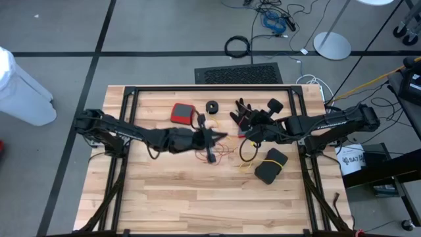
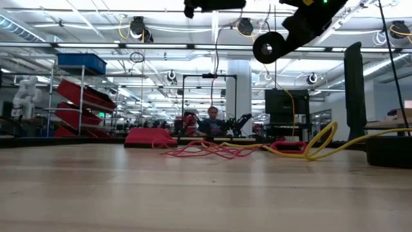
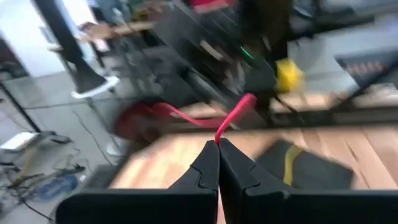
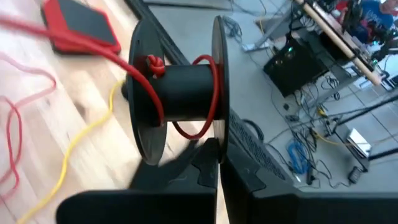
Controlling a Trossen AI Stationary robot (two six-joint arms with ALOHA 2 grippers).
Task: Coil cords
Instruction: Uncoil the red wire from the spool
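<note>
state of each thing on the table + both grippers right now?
Left gripper: shut on the red cord, above the table.
Right gripper: shut on the black reel, raised off the table.
Black reel: a few red turns wound on.
Red cord: mostly loose on the wood.
Yellow cord: loose, uncoiled.
Second reel: on the table, untouched.

Overhead view straight down, low view level across table (image 2: 193, 193), wrist views close, all sharing the tabletop
</note>
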